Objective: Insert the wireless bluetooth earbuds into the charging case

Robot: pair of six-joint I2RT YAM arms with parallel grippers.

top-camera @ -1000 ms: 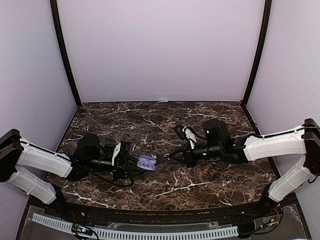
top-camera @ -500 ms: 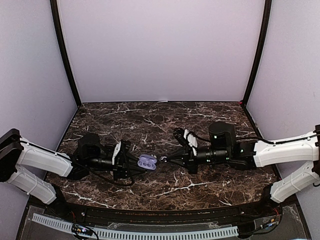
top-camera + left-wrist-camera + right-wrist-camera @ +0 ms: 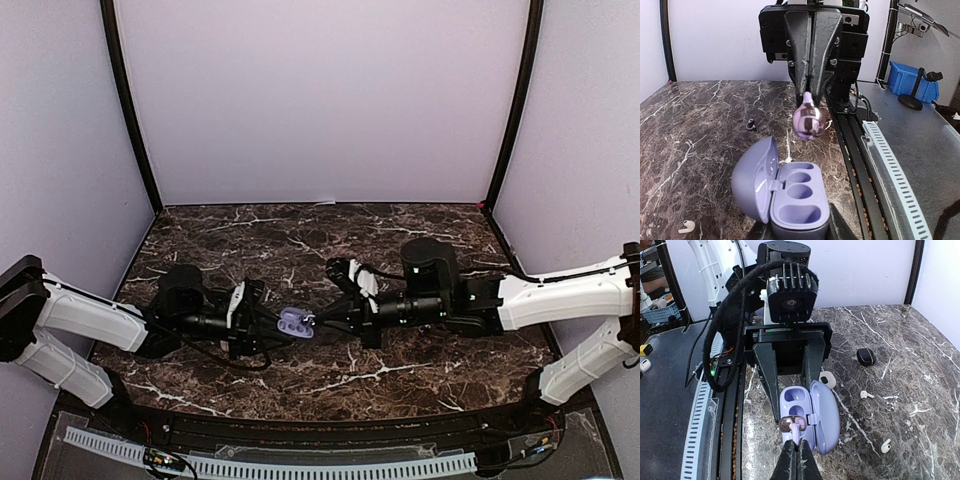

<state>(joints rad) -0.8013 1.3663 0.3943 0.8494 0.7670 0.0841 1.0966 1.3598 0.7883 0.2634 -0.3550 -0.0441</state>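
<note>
one second on, right gripper (image 3: 798, 450) clamped on the purple earbud (image 3: 809, 121) has slid over the open case (image 3: 797, 202) that left gripper (image 3: 268, 325) grips; seating looks next.

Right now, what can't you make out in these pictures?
- Top view: purple earbud too small to tell apart from the case.
- Left wrist view: left gripper fingertips hidden under case, cut by bottom edge.
- Right wrist view: case's nearest socket hidden behind earbud and right gripper.

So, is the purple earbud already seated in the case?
No, the purple earbud hangs pinched in the right fingers above the open, empty case.
</note>
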